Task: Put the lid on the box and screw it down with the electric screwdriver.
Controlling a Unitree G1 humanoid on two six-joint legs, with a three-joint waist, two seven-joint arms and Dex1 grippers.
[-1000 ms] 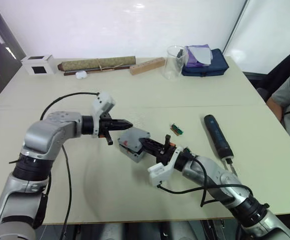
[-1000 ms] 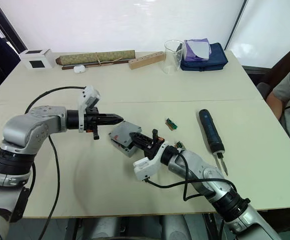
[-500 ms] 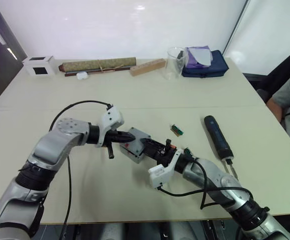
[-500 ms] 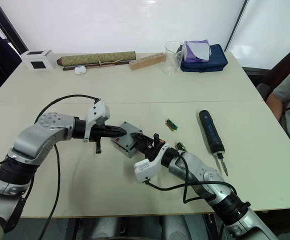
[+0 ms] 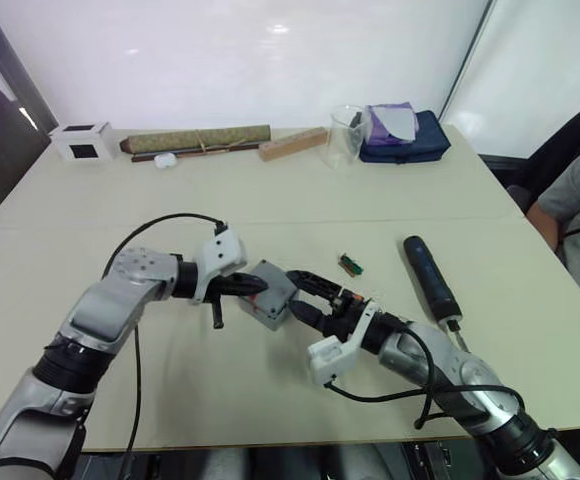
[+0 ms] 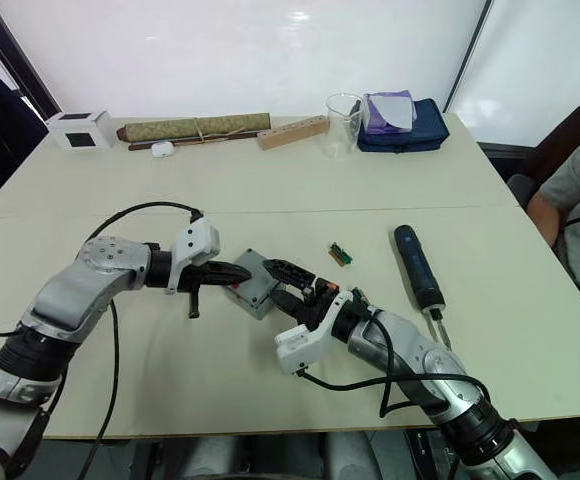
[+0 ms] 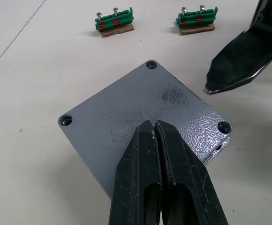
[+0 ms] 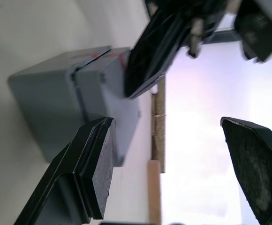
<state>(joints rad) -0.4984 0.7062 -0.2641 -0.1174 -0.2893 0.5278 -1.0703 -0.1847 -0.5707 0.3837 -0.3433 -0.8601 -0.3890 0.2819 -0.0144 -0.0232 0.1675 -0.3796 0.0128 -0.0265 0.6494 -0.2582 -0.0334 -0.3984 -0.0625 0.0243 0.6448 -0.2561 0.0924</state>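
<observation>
Lid on the box at mid-table, with a gripper at each side of it.

The lid (image 7: 145,117) sits on the box (image 5: 270,296) just left of the frame's centre in the head views (a red mark shows at the seam on the near side), tilted slightly on the pale table (image 5: 270,200). The left gripper (image 5: 253,285), its fingers (image 7: 159,187) pressed together, rests its tips on the lid's grey face. The right gripper (image 5: 303,297) reaches in from the lower right, its fingers (image 8: 96,168) wide apart beside the box, gripping nothing. Right of centre lies the electric screwdriver (image 5: 430,278), well apart from both grippers, with a small green screw holder (image 5: 350,264) between it and the box. Along the upper edge stand a white cube (image 5: 80,142), a rolled mat (image 5: 195,138), a clear beaker (image 5: 345,135) and a dark blue pouch (image 5: 405,135); a person's sleeve (image 5: 575,215) shows at the right edge.
</observation>
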